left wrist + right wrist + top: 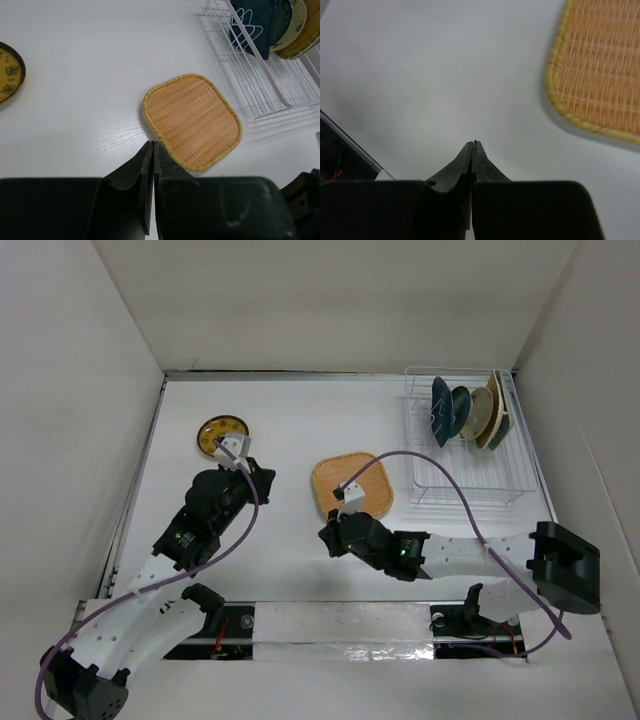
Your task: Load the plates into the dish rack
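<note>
A tan woven rounded-square plate (352,485) (192,120) (600,70) lies flat mid-table. The round yellow dark-patterned plate (222,433) (7,70) lies at the back left. Several plates (468,412) (255,20) stand upright in the white wire dish rack (470,485) (270,95) at the back right. My left gripper (265,480) (153,143) is shut and empty, between the yellow plate and the woven one, its tips near the woven plate's left corner. Just in front of the woven plate's near-left corner, my right gripper (326,537) (473,143) is shut on nothing.
White walls enclose the table on the left, back and right. The rack's near half (455,465) holds no plates. The table's near edge and a dark gap (335,165) lie close in front of the right gripper.
</note>
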### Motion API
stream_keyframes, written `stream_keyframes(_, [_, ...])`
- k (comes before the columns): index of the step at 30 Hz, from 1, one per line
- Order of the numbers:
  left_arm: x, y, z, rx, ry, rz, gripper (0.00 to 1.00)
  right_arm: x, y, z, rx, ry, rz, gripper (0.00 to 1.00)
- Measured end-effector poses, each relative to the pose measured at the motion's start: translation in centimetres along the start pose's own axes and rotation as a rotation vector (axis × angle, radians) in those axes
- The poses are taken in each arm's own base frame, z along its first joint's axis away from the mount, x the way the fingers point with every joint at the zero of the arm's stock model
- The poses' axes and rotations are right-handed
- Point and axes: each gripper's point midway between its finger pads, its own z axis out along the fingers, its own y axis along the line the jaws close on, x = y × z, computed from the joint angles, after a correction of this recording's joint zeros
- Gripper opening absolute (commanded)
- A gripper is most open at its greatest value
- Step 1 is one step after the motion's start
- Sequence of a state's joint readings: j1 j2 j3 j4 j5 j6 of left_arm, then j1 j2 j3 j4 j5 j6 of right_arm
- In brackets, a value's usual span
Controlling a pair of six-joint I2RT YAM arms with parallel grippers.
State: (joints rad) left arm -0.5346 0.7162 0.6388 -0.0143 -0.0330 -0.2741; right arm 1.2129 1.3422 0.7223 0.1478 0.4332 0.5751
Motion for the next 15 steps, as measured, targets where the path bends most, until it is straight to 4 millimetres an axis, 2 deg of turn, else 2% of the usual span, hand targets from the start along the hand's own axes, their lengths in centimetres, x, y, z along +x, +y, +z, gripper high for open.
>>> stream_keyframes(4, [-0.4,-0.1,-0.3,0.007,-0.017,-0.001,0.00,3.1,-0.9,1.0,0.057,0.052,0.060,0.00])
stream_keyframes(7, [-1.3,-0.4,-0.9,0.017,-0.050,-0.004,0.00,4.5,-1.6,1.3,0.097,0.064,0.084,0.00])
stream_keyframes(13, [-2.1,-0.7,-1.5,0.034,-0.083,-0.006,0.00,4.5,-1.5,1.2,0.135,0.018,0.173,0.00])
stream_keyframes(15, [-2.3,-0.9,-1.8,0.045,-0.091,-0.007,0.00,4.8,-2.5,1.3,0.167,0.002,0.250,0.00])
